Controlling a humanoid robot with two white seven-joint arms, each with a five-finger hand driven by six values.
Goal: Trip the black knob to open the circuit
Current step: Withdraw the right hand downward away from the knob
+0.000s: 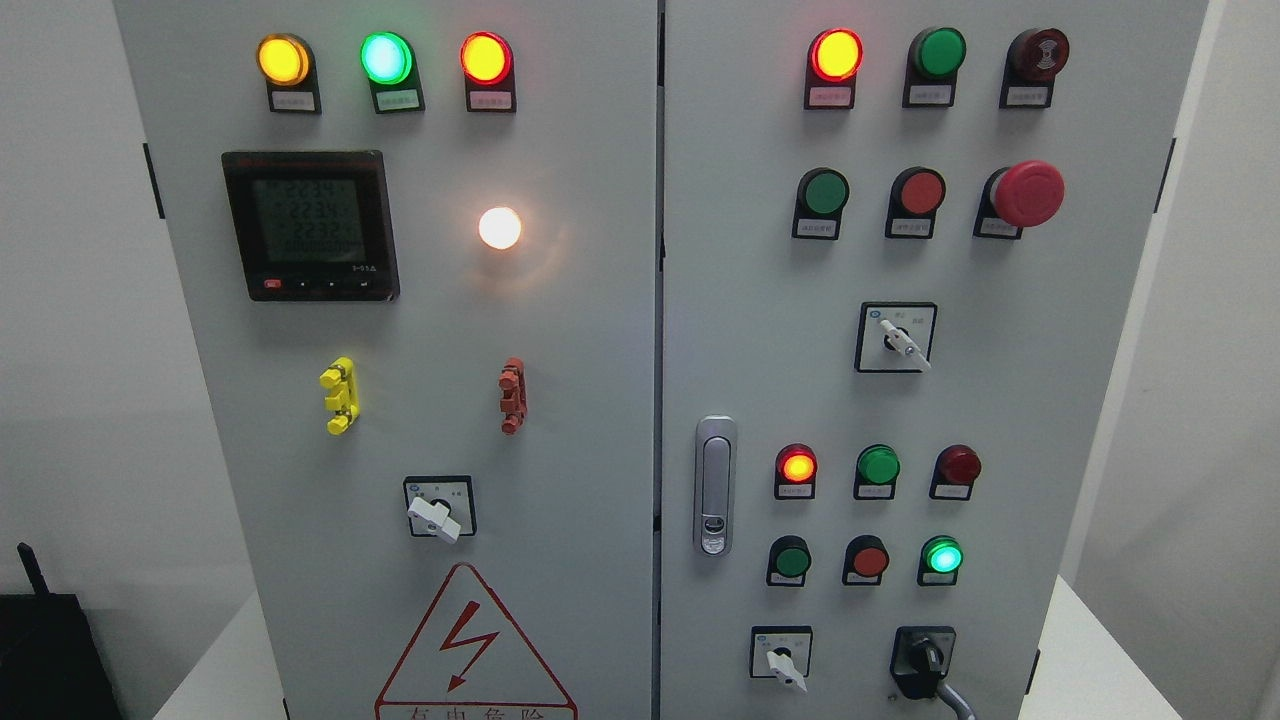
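grey control cabinet (600, 400), black knob (925, 660) at lower right, neither hand visible, grip cannot be told

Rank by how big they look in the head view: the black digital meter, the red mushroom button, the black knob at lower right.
1. Black digital meter, largest.
2. Red mushroom button.
3. Black knob, somewhat smaller, near the bottom of the frame.

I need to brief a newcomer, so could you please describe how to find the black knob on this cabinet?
Start at the cabinet's right door and drop to its bottom row of two rotary switches. The black knob is the right one, beside the white-handled selector switch; it alone has a black handle.
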